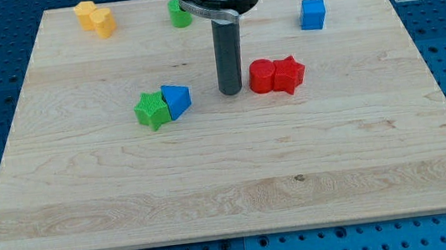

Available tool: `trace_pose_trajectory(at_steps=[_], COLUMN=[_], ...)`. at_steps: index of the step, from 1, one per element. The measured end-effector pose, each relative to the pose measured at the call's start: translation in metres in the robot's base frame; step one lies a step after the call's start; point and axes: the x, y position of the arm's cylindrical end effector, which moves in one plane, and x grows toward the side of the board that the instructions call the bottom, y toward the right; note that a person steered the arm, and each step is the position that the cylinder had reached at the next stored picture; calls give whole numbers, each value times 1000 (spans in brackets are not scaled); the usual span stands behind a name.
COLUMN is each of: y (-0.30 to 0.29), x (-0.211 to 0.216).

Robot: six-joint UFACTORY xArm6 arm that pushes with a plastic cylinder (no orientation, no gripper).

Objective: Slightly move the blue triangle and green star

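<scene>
The blue triangle (176, 100) and the green star (151, 111) lie touching, left of the board's middle, the star on the triangle's left. My tip (231, 92) rests on the board a short way to the right of the blue triangle, apart from it. Just right of my tip sit a red cylinder (261, 77) and a red star (288, 75), touching each other.
A blue cube (312, 14) is at the view's top right. A green cylinder (180, 13) sits at the top middle, partly behind the arm. Two yellow blocks (95, 18) sit together at the top left. The wooden board (230, 183) lies on a blue perforated table.
</scene>
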Motion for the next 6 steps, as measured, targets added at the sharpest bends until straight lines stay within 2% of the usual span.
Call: trace_pose_trajectory(at_steps=[1,3,5,6], y=[-1,-65,-88,-127], x=[0,0,-7,-10])
